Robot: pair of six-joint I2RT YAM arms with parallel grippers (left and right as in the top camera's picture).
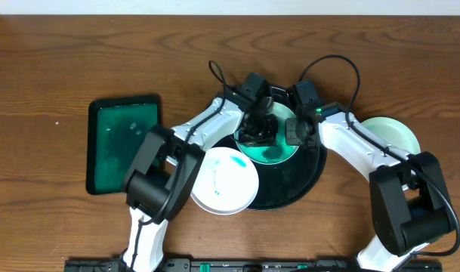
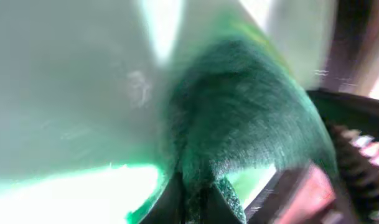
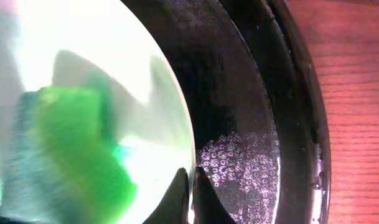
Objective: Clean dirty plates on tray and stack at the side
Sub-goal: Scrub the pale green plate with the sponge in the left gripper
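Note:
A mint-green plate (image 1: pixel 279 153) lies on the black round tray (image 1: pixel 301 181). My left gripper (image 1: pixel 257 132) is shut on a green sponge (image 2: pixel 239 124) and presses it onto that plate (image 2: pixel 65 93). My right gripper (image 1: pixel 296 134) is shut on the plate's right rim (image 3: pixel 192 177). In the right wrist view the plate (image 3: pixel 102 62) shows with the sponge (image 3: pixel 77 155) on it, and the tray (image 3: pixel 251 93) beside it. A white plate (image 1: pixel 224 180) with small smears overlaps the tray's left rim. A second mint plate (image 1: pixel 392 132) lies on the table at the right.
A dark green rectangular tray (image 1: pixel 124 143) lies on the wooden table (image 1: pixel 48 91) at the left. The tray floor (image 3: pixel 239 162) is wet beside the held plate. Both arms cross over the tray's back half.

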